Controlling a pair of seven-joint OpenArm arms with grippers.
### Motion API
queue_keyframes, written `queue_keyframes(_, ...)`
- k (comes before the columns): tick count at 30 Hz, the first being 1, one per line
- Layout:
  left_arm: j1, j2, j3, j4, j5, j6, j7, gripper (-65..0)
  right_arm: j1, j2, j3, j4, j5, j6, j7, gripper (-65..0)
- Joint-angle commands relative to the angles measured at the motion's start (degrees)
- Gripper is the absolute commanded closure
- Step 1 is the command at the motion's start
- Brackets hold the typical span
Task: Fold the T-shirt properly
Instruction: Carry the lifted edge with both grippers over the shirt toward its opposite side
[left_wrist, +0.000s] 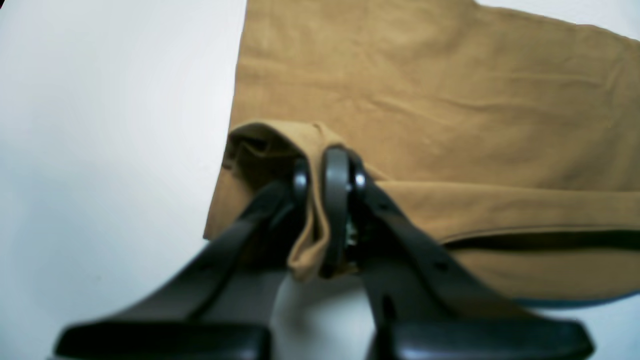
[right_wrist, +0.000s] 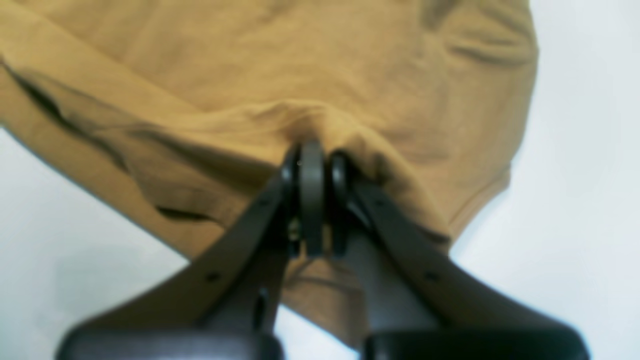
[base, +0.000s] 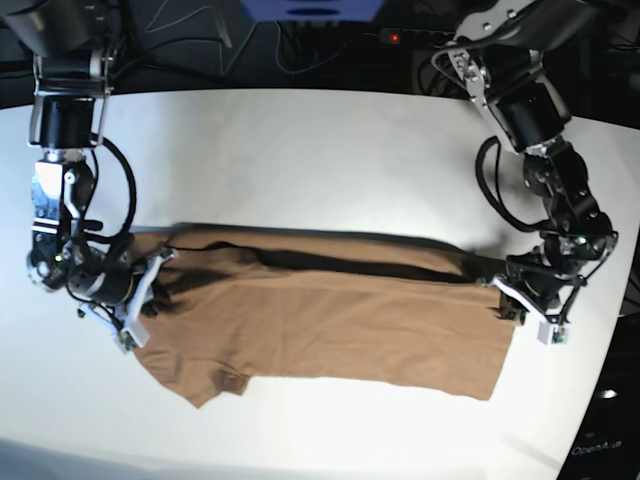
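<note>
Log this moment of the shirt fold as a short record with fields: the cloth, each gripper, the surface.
cloth: T-shirt, tan-brown, lying lengthwise across the table, far long edge lifted and folded over toward the near side
left gripper: left gripper shut on a pinched fold at one end of the shirt
right gripper: right gripper shut on bunched cloth at the other end, near the sleeve
surface: white table, bare around the shirt
fold state: partly done, one sleeve showing at the near edge

White table (base: 300, 150) brightly lit, dark background behind, tangled cables (base: 300, 50), small red light (base: 394, 38)
</note>
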Motion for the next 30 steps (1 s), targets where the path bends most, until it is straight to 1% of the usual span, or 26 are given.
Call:
queue_keyframes(1,-2.2,-0.7,0.1,0.7,-0.8,-0.1,-1.6,-2.7,1.9,0.9,0.4,0.9,0.8,0.2,1.6,-0.7)
queue_keyframes(4,-3.0,-0.7,0.1,0.7,-0.6,-0.1,-1.6,-2.7,2.7,1.1,-0.9,0.8,0.8,0.2,2.1,-0.7)
queue_keyframes(14,-3.8,-1.0,0.2,-1.1,-0.6,-0.1,-1.6,-2.7,3.2,0.9,-1.3,0.7,0.8,0.2,4.2,-0.7)
queue_keyframes(16,-3.8,-1.7,0.1,-2.2,-0.6,-0.1,-3.7,-2.7,3.2,0.9,-1.3,0.7,0.8,0.2,4.5,-0.7)
queue_keyframes(18,-3.8,-2.0,0.1,-4.0,-0.6,-0.1,-5.9,-2.7,3.2,1.1,-1.4,0.7,0.7,0.2,6.3,-0.7)
queue_keyframes(23,-3.8,-2.2,0.1,-5.7,-0.6,-0.1,-7.2,-2.7,3.2,2.6,-5.0,0.3,0.7,0.2,8.4,-0.7)
queue_keyframes(30,-3.8,-2.2,0.2,-5.7,-0.6,-0.1,-9.6,-2.9,7.5,2.9,-8.7,-11.4,0.7,0.2,13.9,-0.7)
